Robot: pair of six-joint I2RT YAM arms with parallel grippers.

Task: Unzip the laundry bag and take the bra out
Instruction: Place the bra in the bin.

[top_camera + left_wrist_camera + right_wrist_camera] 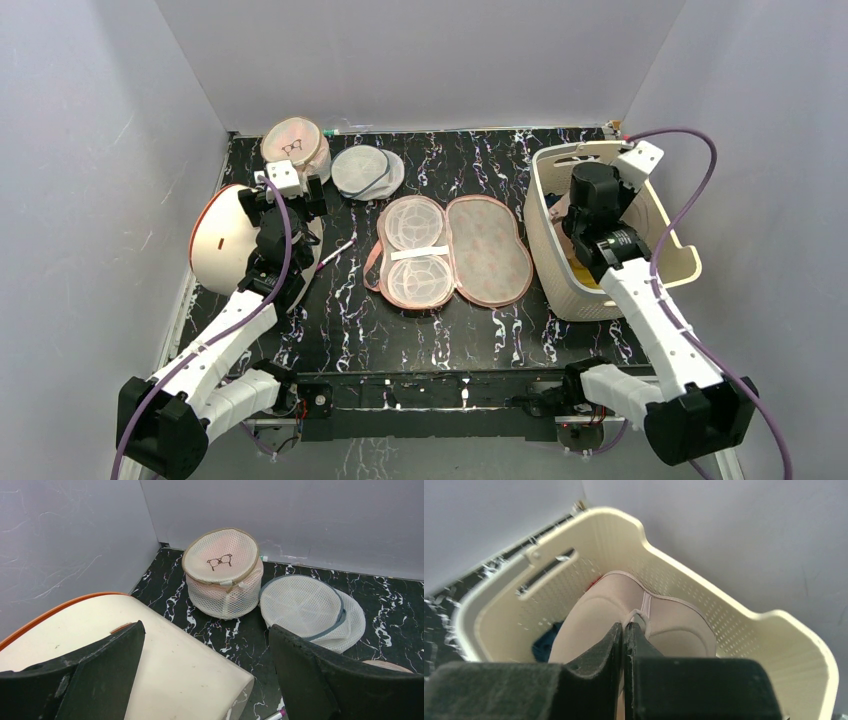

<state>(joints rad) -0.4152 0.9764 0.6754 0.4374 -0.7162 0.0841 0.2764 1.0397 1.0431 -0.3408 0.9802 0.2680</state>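
The laundry bag (455, 252) lies unzipped and spread flat at the table's centre, with its mesh-lined half on the left and its printed peach half on the right. Nothing lies inside it. The taupe bra (604, 610) hangs inside the cream basket (774, 630), both moulded cups facing the right wrist camera. My right gripper (625, 627) is shut on the thin band between the cups. In the top view the right arm hides the bra. My left gripper (206, 630) stands open over the table's left side, holding nothing.
A cream dome with an orange rim (225, 240) sits beside the left gripper. Behind are a round mesh pouch with a black icon (295, 145) and a flat white mesh pouch (367, 172). A pen (335, 252) lies left of the bag. Blue cloth (546, 640) lies in the basket.
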